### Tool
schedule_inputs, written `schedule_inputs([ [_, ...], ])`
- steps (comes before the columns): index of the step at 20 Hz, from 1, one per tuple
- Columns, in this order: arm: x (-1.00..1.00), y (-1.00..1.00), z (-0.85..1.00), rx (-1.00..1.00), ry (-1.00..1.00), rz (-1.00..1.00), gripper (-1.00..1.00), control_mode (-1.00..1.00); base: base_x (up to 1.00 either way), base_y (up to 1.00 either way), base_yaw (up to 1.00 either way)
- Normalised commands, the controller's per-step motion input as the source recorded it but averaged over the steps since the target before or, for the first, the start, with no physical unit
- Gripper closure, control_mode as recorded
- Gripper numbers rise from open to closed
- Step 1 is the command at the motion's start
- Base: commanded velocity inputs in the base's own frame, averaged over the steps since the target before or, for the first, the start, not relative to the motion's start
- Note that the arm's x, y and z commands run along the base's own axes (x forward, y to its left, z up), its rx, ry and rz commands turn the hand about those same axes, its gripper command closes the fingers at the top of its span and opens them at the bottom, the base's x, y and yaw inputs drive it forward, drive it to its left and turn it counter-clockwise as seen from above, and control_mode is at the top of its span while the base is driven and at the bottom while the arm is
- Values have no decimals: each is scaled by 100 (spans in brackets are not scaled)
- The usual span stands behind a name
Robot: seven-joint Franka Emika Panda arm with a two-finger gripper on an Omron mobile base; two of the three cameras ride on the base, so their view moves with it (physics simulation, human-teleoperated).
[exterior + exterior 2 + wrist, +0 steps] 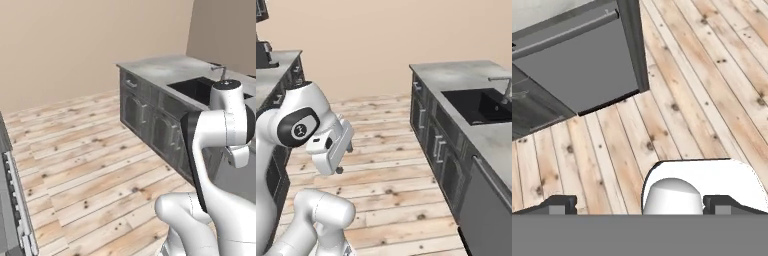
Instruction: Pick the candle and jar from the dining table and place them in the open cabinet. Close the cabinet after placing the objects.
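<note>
Now my gripper (345, 152) hangs with jaws spread wide and nothing between them, plank floor (712, 75) below it, kitchen counter (456, 72) at two o'clock, black sink (476, 105) set into its marble top.

The long marble-topped counter (165, 67) runs off the right edge of the left base view, the robot's white arm covering its near end and part of the black sink (197, 89). In the right base view the metal faucet (504, 90) is cut by the right edge, and the counter leaves the frame at bottom right. A dark appliance (263, 54) at the upper left is clipped by the frame edge, too cropped to identify. In the hand view, a grey-fronted appliance (582, 70) is cut off at the top and left.
</note>
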Motion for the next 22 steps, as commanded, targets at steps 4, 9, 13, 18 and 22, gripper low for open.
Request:
schedule_inputs([
  [4, 0, 0, 0, 0, 0, 0, -100, 100, 2, 0, -42],
  [9, 0, 0, 0, 0, 0, 0, -100, 100, 4, 0, -39],
  [13, 0, 0, 0, 0, 0, 0, -100, 100, 7, 0, -39],
  [18, 0, 0, 0, 0, 0, 0, -100, 100, 14, 0, -40],
  [22, 0, 0, 0, 0, 0, 0, -100, 100, 21, 0, -40],
])
